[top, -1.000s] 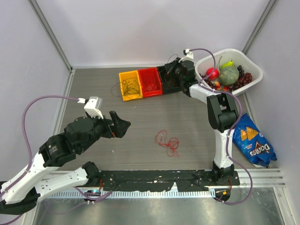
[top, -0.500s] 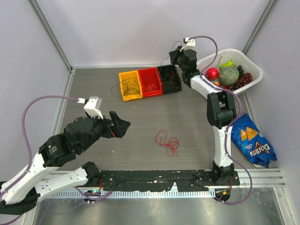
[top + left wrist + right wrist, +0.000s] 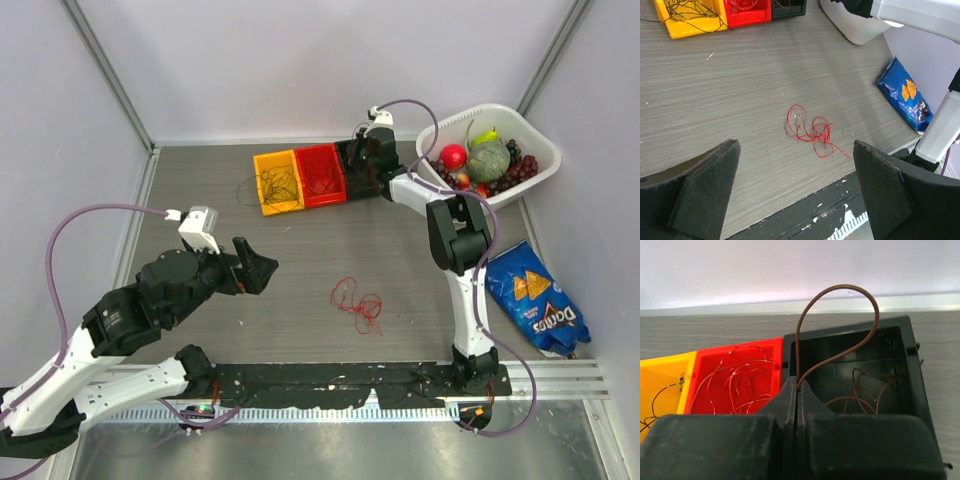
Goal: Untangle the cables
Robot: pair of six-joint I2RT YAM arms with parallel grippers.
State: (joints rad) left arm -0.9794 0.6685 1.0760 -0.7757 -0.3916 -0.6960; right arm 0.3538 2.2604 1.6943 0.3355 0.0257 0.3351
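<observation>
- Wrist footage on the right is showing what the overhead view cannot: the right claw [image 3: 796, 385] is clenching a thin brown cable [image 3: 840, 287]. The cable's loop is arching up over the black bin [image 3: 905, 355], and more brown wire is curling on that bin's floor.
- Beside it, the red bin [image 3: 777, 347] is holding pale red wires [image 3: 735, 385], and the yellow bin [image 3: 665, 365] is holding dark wires [image 3: 662, 390].
- From overhead, the left claw [image 3: 258, 266] is hanging released, jaws spread wide, gripping nothing.
- Looking down between its own fingers, the left wrist view is showing the red cable tangle [image 3: 812, 131] lying loose on the desk [image 3: 740, 90]. The tangle is lying near the front edge with bare surface all around it.
- Along the far edge the three bins are sitting side by side. The fruit basket [image 3: 540, 165] is filling the far right corner, and the chip bag [image 3: 540, 300] is lying by the right wall.
</observation>
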